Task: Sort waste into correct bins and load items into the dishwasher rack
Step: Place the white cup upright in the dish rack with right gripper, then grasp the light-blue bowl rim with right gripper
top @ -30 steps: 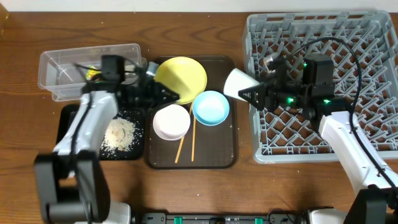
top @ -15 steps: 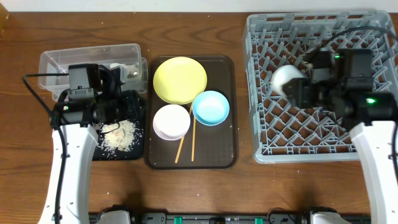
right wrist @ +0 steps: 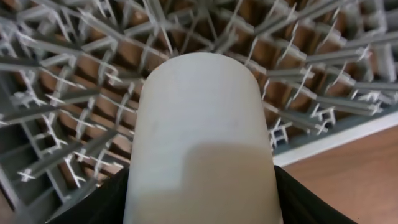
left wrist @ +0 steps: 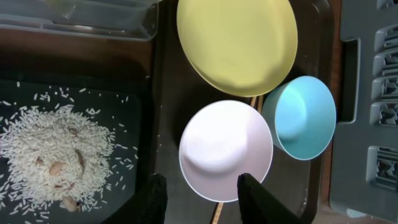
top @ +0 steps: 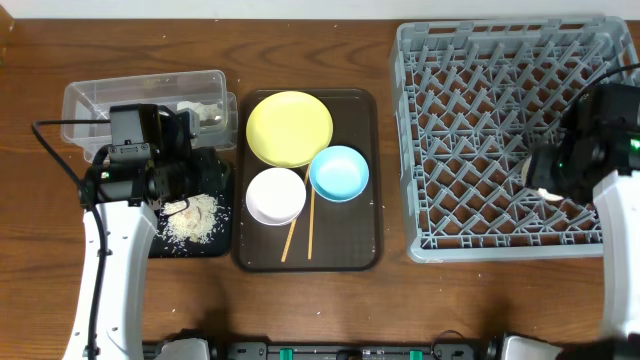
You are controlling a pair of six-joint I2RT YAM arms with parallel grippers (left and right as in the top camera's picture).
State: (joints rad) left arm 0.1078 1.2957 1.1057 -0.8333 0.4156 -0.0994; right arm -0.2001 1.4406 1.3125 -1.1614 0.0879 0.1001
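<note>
Wooden table [top: 300, 310] under clear tub [top: 150, 80], black tray [top: 218, 190], brown tray [top: 345, 235], grey rack [top: 470, 150]

Chopsticks [top: 309, 229] partly under white bowl [top: 276, 196]

Place: you're at a robot test bench staged as a dish-clearing station.
Surface: bare brown wooden tabletop [top: 300, 300].
Kitchenware: large grey plastic lattice dishwasher rack [top: 500, 247] below your right gripper [right wrist: 202, 186]; dark brown rectangular serving tray [top: 345, 235] holding a round yellow plate [top: 290, 128], just ahead of your left gripper [left wrist: 205, 199].

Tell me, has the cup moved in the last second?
Yes. The cup went rightward, from beside the tray's right edge across the rack to its right side.
</note>
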